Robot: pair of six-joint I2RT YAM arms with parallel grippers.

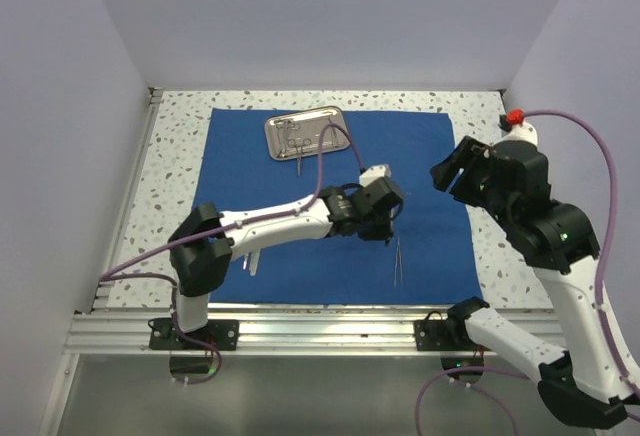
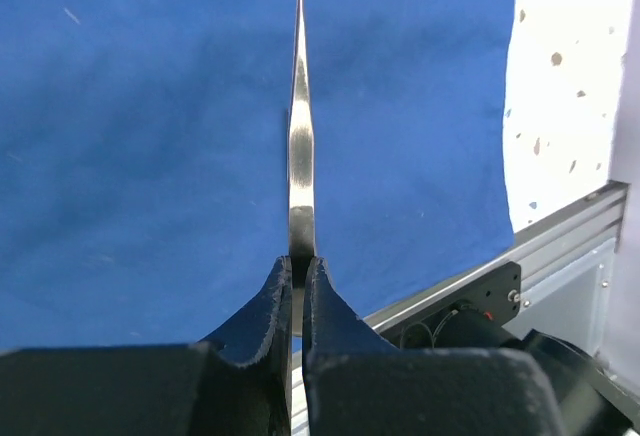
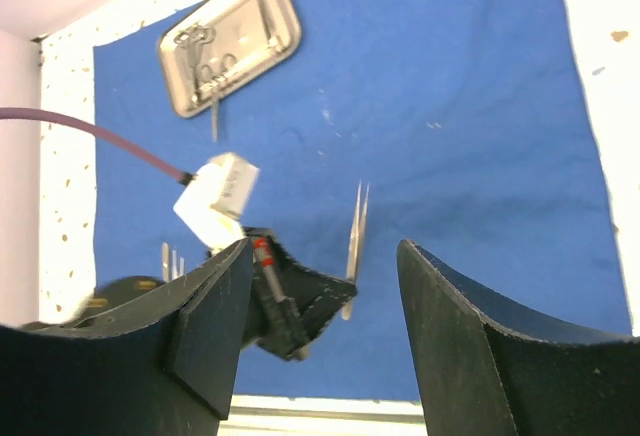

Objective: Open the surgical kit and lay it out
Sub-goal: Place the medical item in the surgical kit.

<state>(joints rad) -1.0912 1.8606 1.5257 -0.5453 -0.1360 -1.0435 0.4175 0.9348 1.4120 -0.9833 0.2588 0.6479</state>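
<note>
Cloth wrap (image 1: 250, 186): royal blue, opened out flat with a few faint creases. It covers most of the speckled table (image 1: 170, 156), and its near edge runs along the metal rail (image 1: 320, 328).
Steel tray (image 1: 322, 122): small, shiny and rectangular with rounded corners and a raised rim. It sits on the far part of the cloth, left of centre and slightly askew.
Ring-handled instruments (image 1: 293, 136): steel, lying inside the tray with their finger rings bunched together. One slim tip reaches over the near rim onto the cloth.
Tweezers (image 2: 300, 146): slim polished steel tapering to a fine point. They are over the near right part of the cloth, well apart from the tray, with the point towards the rail.
Left claw (image 2: 298, 268): pinched tight on the blunt end of the tweezers, which stick straight out from between the fingers. Whether the point touches the cloth cannot be told.
Right claw (image 1: 452, 171): spread wide with nothing between the fingers, hanging above the right edge of the cloth.
Slim pale pieces (image 1: 250, 261): lying on the cloth just beside the left arm; their kind cannot be told.
Count: one cloth, one tray, one pair of tweezers. At least two ring-handled instruments, though the exact number cannot be told. Two or three slim pale pieces.
</note>
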